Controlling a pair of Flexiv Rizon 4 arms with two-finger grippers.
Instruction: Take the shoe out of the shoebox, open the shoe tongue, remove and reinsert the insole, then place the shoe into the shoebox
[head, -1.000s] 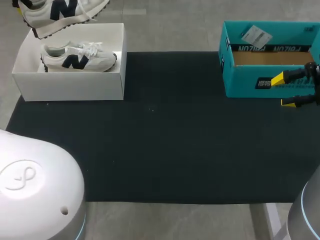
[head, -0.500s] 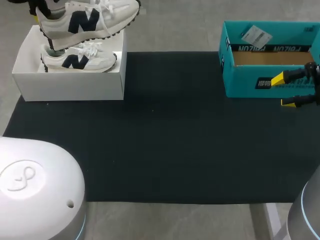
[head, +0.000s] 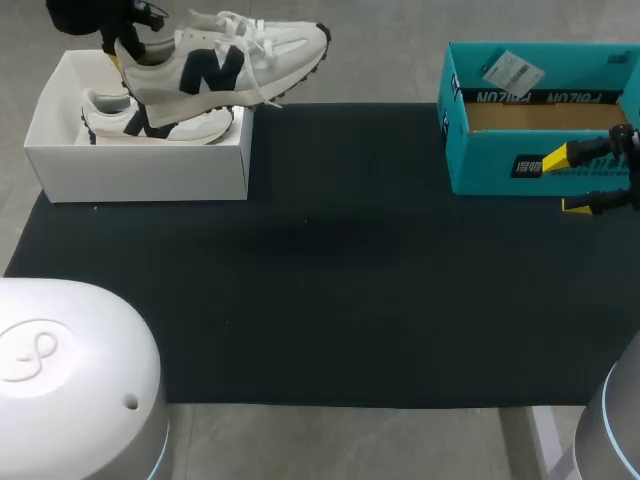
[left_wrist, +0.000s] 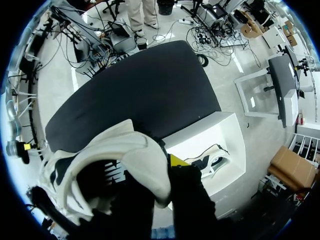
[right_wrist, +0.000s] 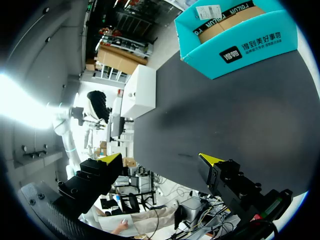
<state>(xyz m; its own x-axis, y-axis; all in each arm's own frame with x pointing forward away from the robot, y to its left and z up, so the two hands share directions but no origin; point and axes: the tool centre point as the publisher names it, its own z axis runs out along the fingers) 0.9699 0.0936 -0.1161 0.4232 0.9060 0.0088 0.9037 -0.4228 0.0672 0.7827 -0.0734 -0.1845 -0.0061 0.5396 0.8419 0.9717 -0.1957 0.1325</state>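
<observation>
The shoe (head: 225, 65) is out of the box and in the air, over the 3 o'clock end of the white shoebox (head: 140, 175). Its toe points to 3 o'clock and juts past the box's wall above the far edge of the black mat (head: 320, 290). My left gripper (head: 118, 58) is clamped on its heel collar at the shoe's 9 o'clock end. In my left wrist view one yellow fingertip (left_wrist: 176, 160) shows outside the heel of the shoe (left_wrist: 110, 165), while the other finger is hidden inside it.

A second shoe (head: 150, 122) lies on its side in the shoebox beneath, toe also to 3 o'clock. The left wrist view shows that second shoe (left_wrist: 212, 157) down in the shoebox (left_wrist: 220, 125), beyond the held heel. The shoebox sits at the mat's 10 o'clock corner.

At the 2 o'clock corner stands a teal box (head: 500, 170), open on top, with a white tag (head: 512, 70) lying against its inner wall. My right gripper (head: 565, 182) hangs just in front of that box's near wall, fingers apart and holding nothing. In the right wrist view the right gripper (right_wrist: 160, 159) spans bare mat (right_wrist: 225, 115), with the teal box (right_wrist: 245, 45) ahead of it.
</observation>
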